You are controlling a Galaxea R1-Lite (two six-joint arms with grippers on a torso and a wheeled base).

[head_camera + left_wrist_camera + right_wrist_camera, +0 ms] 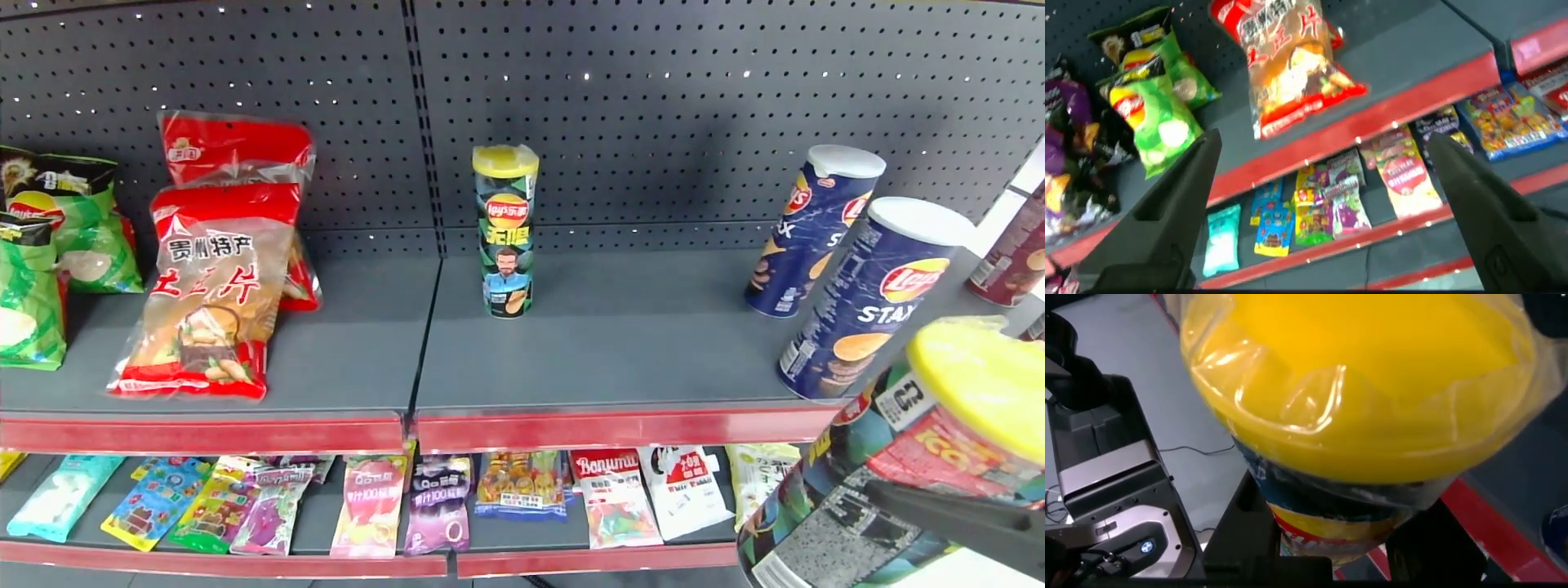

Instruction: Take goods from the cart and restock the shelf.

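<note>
My right gripper (939, 506) is shut on a tall chip can with a yellow lid (898, 457), held tilted at the lower right, in front of the upper shelf's red edge. From the right wrist, the yellow lid (1372, 367) looms close and my gripper (1339, 547) clamps the can's body below it. A matching yellow-lidded can (505, 231) stands upright at the back middle of the grey upper shelf (604, 343). My left gripper (1323, 204) is open and holds nothing, facing the shelves' left part.
Two blue chip cans (808, 233) (869, 302) stand on the upper shelf's right. Red snack bags (214, 290) and green chip bags (33, 269) fill its left. Between the yellow-lidded can and the blue cans is bare shelf. Sweet packets (367, 506) lie along the lower shelf.
</note>
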